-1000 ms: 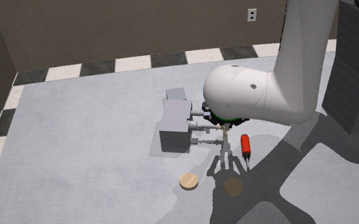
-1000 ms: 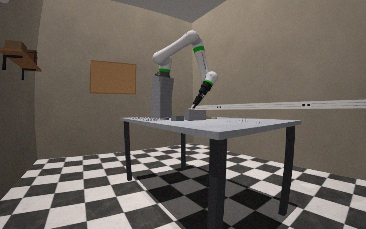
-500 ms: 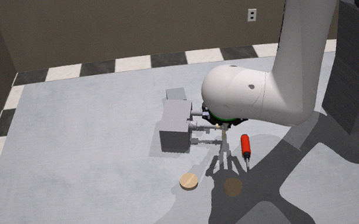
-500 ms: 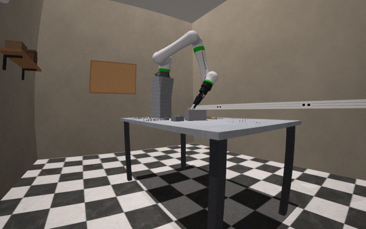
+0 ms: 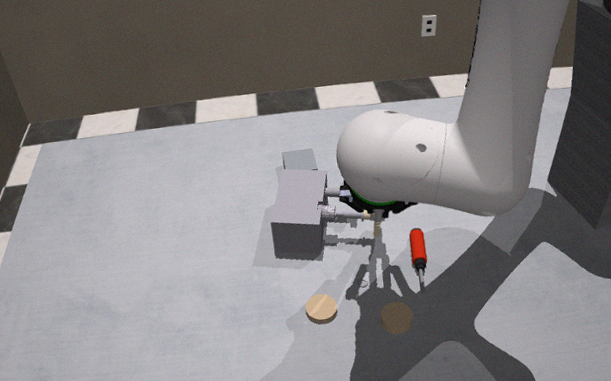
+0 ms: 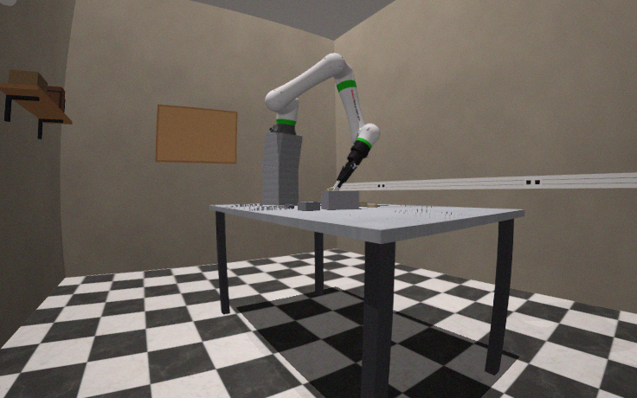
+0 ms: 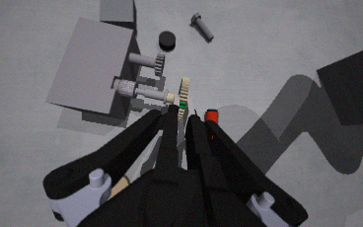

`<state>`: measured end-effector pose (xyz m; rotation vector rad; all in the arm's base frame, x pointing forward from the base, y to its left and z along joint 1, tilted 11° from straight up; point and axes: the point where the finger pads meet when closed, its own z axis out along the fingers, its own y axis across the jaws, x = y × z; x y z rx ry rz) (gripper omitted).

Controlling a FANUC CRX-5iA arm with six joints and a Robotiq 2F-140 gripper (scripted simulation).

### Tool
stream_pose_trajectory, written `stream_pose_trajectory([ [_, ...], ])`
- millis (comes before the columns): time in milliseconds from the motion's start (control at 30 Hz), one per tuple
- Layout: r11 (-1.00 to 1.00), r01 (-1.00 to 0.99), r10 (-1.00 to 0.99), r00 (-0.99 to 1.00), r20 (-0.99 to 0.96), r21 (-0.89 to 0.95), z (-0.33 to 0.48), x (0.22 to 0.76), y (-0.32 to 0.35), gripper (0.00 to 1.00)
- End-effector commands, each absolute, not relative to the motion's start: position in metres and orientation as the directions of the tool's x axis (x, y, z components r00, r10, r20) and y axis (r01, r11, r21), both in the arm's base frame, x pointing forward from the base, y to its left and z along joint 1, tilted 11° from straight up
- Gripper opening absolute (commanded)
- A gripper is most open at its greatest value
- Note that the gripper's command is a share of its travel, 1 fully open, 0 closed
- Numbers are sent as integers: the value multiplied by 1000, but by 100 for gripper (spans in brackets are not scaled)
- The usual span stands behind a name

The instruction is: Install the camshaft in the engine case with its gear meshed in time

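Observation:
The grey engine case (image 5: 299, 214) stands upright on the table and also shows in the wrist view (image 7: 91, 64). A short shaft with the small crank gear (image 7: 159, 63) sticks out of its front. Just below it lies the camshaft (image 7: 148, 92), level, with its grey shaft pointing at the case front and a knurled part (image 7: 125, 88) close to the case. I cannot tell how deep the shaft sits. My gripper (image 7: 181, 103) is shut on the camshaft's cream big gear (image 7: 183, 96), which carries a green mark near the fingertips. The big gear stands apart from the small gear.
A red-handled screwdriver (image 5: 417, 249) lies just right of the gripper. Two wooden discs (image 5: 321, 306) (image 5: 396, 318) lie nearer the front. A small grey block (image 5: 299, 160) sits behind the case. A bolt (image 7: 202, 27) and a black cap (image 7: 167, 40) lie nearby. The robot's pedestal (image 5: 603, 110) stands at right.

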<state>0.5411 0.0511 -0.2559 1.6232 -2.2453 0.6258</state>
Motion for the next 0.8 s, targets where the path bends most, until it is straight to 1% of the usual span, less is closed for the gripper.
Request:
stream_pose_trajectory([
  [0,267,-948,-818,-317,480,-172,-255,542,51,14],
  [767,267,-948,-818,-317,480,-172,-255,544,51,14],
])
